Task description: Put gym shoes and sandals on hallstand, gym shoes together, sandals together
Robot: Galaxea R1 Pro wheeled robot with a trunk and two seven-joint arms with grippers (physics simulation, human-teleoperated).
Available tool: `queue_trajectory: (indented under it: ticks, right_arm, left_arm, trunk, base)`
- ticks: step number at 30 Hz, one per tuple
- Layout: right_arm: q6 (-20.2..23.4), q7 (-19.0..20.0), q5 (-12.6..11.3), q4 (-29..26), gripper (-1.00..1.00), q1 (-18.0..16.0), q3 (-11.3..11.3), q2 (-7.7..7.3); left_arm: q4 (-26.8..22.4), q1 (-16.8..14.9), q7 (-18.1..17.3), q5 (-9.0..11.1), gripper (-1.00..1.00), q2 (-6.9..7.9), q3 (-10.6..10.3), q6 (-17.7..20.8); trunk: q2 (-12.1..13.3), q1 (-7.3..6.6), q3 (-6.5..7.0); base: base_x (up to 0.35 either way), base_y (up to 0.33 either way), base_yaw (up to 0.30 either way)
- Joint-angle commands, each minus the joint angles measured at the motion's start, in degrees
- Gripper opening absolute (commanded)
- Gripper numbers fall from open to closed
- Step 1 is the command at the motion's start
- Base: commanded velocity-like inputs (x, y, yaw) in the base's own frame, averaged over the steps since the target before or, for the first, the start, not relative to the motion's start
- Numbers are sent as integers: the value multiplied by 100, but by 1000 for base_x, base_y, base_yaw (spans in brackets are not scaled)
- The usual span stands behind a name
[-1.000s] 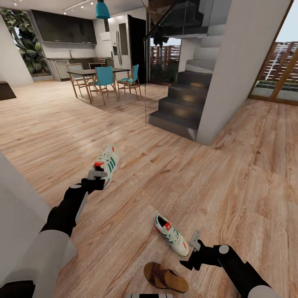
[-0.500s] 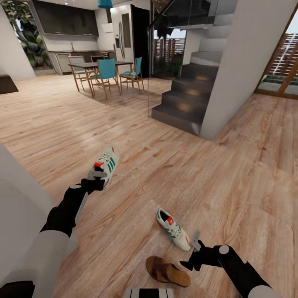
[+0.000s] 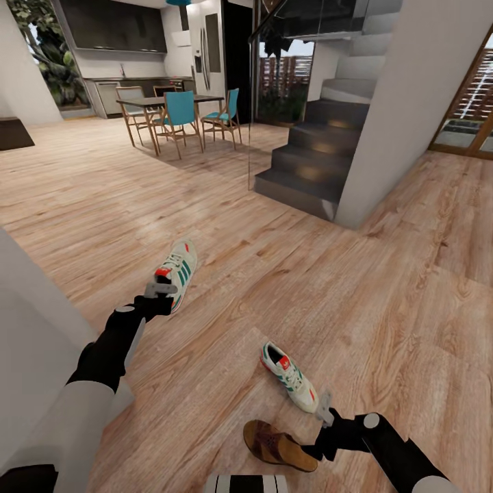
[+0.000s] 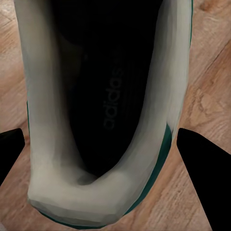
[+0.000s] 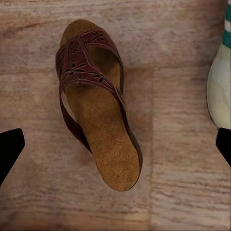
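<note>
Right gripper (image 3: 324,413) open; sandal (image 5: 96,101) on the floor below.

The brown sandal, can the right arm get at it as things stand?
Probably yes: the right end effector hangs open just beside the sandal, nothing lying over it; only a gym shoe sits close alongside.

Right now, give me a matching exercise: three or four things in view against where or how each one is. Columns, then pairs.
Things:
1. gym shoe in left gripper
2. second gym shoe
3. sandal
4. right gripper

Places or states:
A. flat on the floor, straps up, nearest the robot
B. open, above the floor beside a sneaker's toe
C. gripped at the heel by the left gripper
D. on the floor between the sandal and the stairs

Pairs: 1-C, 2-D, 3-A, 4-B
</note>
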Motion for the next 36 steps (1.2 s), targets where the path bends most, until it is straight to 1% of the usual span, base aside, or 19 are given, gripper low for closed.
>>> queue_trajectory:
  ticks: [1, 6, 11, 20, 25, 28, 29, 30, 32, 35, 36]
  right_arm:
    - [19, 13, 25, -6, 100, -1, 17, -6]
    - [19, 12, 113, 2, 100, -1, 19, -9]
    - [19, 12, 130, 2, 100, -1, 20, -5]
    - [19, 12, 132, 2, 100, -1, 15, -4]
    - [19, 12, 132, -4, 100, -1, 18, -4]
    - [19, 12, 136, -6, 100, -1, 25, -4]
    - [19, 12, 161, -11, 100, -1, 29, -4]
    - [19, 12, 218, -17, 100, -1, 29, -4]
    - [19, 14, 596, -43, 100, -1, 64, 5]
    - [15, 8, 1324, -71, 100, -1, 187, 11]
    - [13, 6, 1424, -77, 100, -1, 200, 12]
  left_arm:
    - [-7, -2, -58, -61, -100, -6, 13, 23]
    - [-4, -8, -58, -55, -100, -13, 14, 23]
    - [-2, -23, -58, -53, -100, -12, 16, 23]
    - [-7, -55, -58, -56, -100, -36, 27, 31]
    - [-2, -82, -58, -53, -100, -57, 35, 39]
    - [-4, -83, -61, -53, -100, -74, 27, 144]
    - [-2, -82, -64, -53, -100, -74, -10, 192]
    - [-1, -82, -63, -53, -100, -71, -44, 211]
    - [-1, -78, -65, -53, -100, -51, -118, 232]
    - [-1, -74, -66, -53, -100, -34, -149, 241]
    - [-1, -73, -66, -50, -100, -33, -152, 242]
  trunk:
    - [-2, -1, -5]
    - [-2, -1, -18]
    - [-9, 12, -167]
    - [-9, 12, -198]
    - [-15, 25, -343]
    - [-15, 25, -363]
    - [-15, 25, -365]
    - [-15, 25, -366]
    - [-15, 25, -367]
    - [-15, 25, -368]
    - [-15, 25, -368]
  base:
    - [0, 0, 0]
    - [0, 0, 10]
    - [0, 0, 61]
    - [0, 0, 24]
    - [0, 0, 0]
    - [0, 0, 0]
    - [0, 0, 0]
    - [0, 0, 0]
    - [0, 0, 0]
    - [0, 0, 0]
    - [0, 0, 0]
